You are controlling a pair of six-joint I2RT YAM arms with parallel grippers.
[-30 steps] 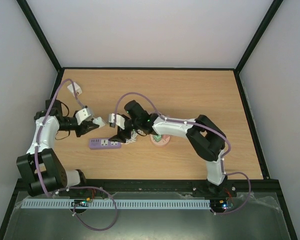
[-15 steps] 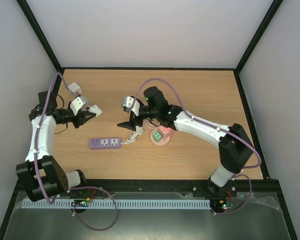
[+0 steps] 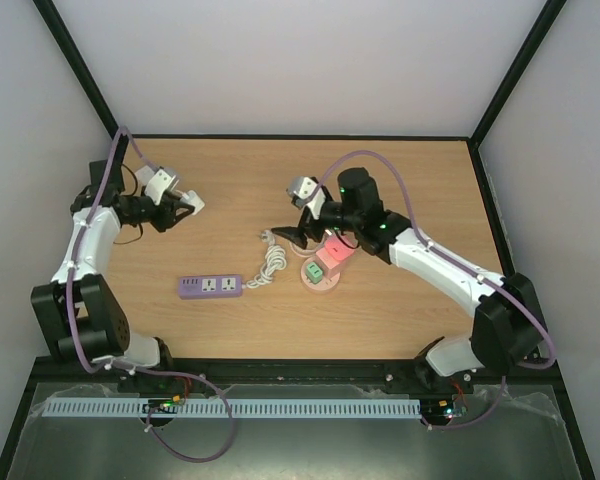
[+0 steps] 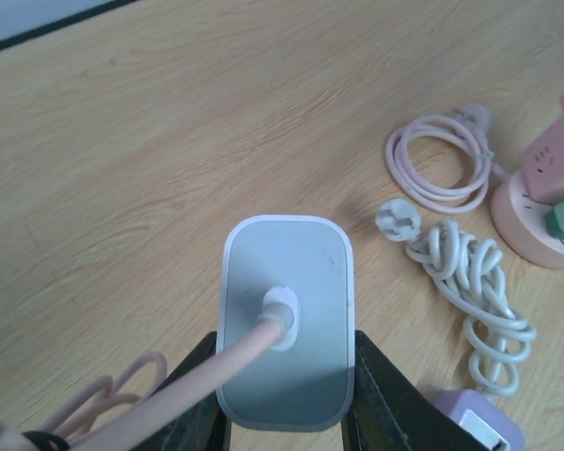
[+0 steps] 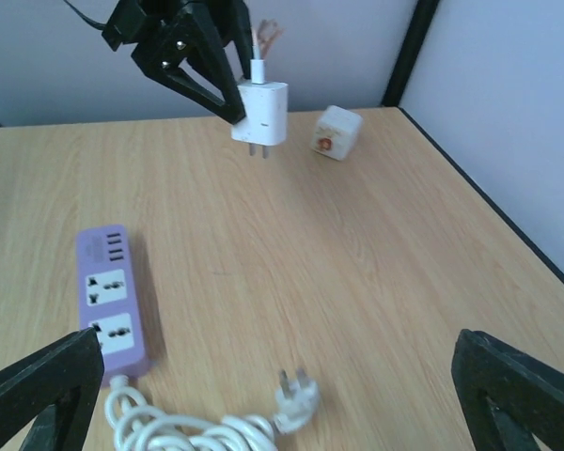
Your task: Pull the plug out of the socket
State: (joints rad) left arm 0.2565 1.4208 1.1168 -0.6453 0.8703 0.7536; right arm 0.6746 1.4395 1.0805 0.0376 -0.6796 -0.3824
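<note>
Now that the plug [image 5: 260, 113] hangs free in the air with its pins bare, the pulling step looks done to me, and the arms seem to be backing away.

Nearest the arm bases lies the strip [image 3: 210, 287], on the near side of both grippers. Its cord [image 3: 265, 268] is bunched up just below the right gripper [image 3: 285, 232]. The socket [image 3: 320, 272] sits on the table [image 3: 400, 180] close to that gripper, on its near side, and nothing touches it. A small green piece [image 3: 313, 270] is on the socket, and I cannot tell what it is. The right gripper's fingers are spread wide and hold nothing.

Farther off, the left gripper [image 4: 284, 357] pinches the plug by its two sides, with the pins pointing down. A pink wire [image 4: 169, 404] runs out of the plug's back. The socket is well away from this gripper. Just past it, a white cube [image 5: 336, 130] rests on the table.

Next, I think the left gripper should lower the plug to a bare spot and let go gently, keeping the wire off the other things.

Half a second ago the left gripper was closer to the strip, and now it is farther back. The right gripper was out over the cord, and now it has drawn back toward the socket. The socket, strip and cord have not moved.
</note>
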